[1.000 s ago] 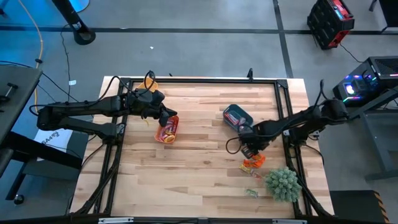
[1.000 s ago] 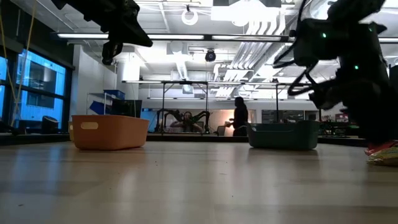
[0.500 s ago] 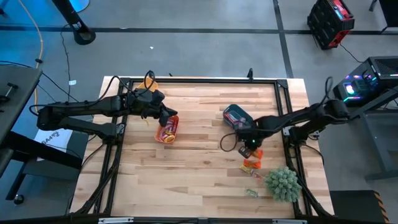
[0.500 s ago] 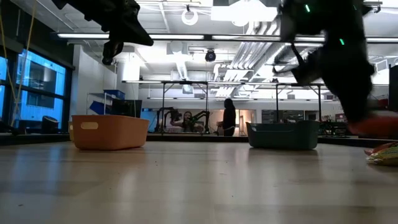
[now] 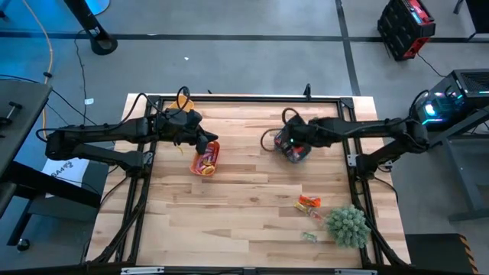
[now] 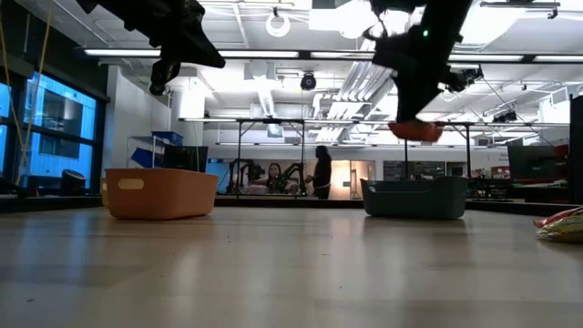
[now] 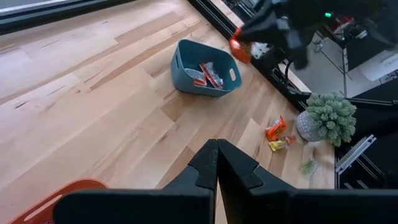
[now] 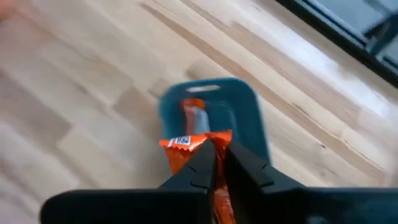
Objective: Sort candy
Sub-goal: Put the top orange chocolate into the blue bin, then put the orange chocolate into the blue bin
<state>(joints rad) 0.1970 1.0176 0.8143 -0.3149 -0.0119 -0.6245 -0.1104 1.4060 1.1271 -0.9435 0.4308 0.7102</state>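
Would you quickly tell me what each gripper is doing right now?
Left gripper: shut, empty, above the orange tray.
Right gripper: shut on an orange candy, above the teal tray.

In the right wrist view the teal tray (image 8: 211, 118) is blurred, and the orange candy (image 8: 199, 146) is half covered by the right tool (image 8: 216, 163). In the low view the candy pile (image 6: 560, 225) is cut off by the frame edge. In the high view the orange tray (image 7: 56, 202) is partly hidden behind the left tool (image 7: 217, 163).

Matt pale wood table (image 5: 244, 206); smooth teal plastic tray (image 7: 186, 70); glossy orange wrapper (image 8: 198, 143).
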